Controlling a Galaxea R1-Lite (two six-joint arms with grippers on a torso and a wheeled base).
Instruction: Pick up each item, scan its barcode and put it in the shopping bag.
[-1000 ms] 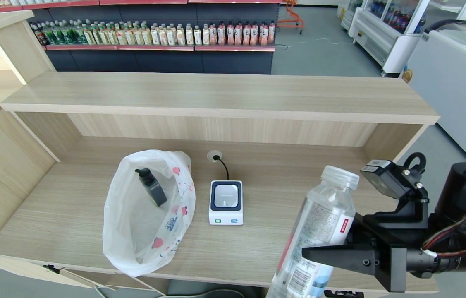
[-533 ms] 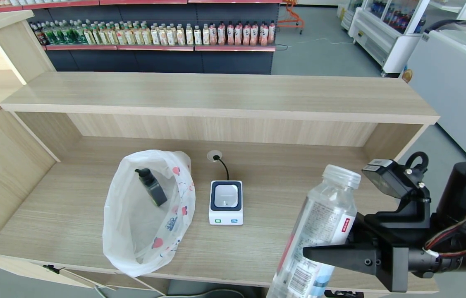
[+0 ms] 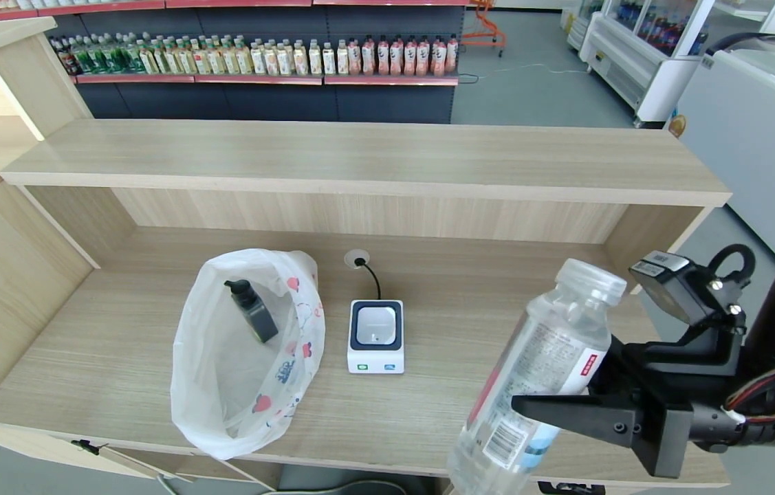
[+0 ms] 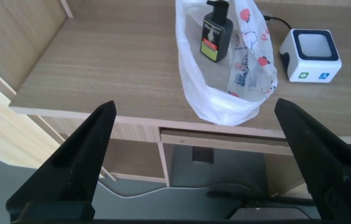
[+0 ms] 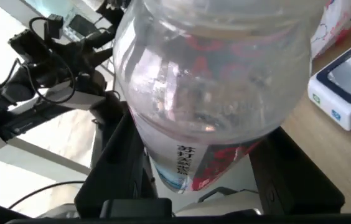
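A clear water bottle [image 3: 545, 371] with a red-and-white label hangs tilted over the counter's front right corner, cap up and to the right. My right gripper [image 3: 555, 402] is shut on its middle; up close the bottle [image 5: 219, 93] sits between the right gripper's [image 5: 206, 186] black fingers. The white scanner [image 3: 375, 335] stands at the counter's centre. To its left lies the white printed shopping bag [image 3: 249, 350], mouth open, with a dark pump bottle [image 3: 253, 313] inside. My left gripper [image 4: 195, 109] is open, below and in front of the counter edge, facing the bag [image 4: 225, 93].
A black cable runs from the scanner to a grommet hole [image 3: 357, 259] behind it. A raised wooden shelf [image 3: 359, 158] and side walls enclose the counter [image 3: 98, 344]. A white freezer [image 3: 758, 137] stands at the right.
The right gripper has lifted the water bottle slightly and carried it to the right; its barcode end now shows above the picture's lower edge. Bag, scanner and pump bottle are unmoved.
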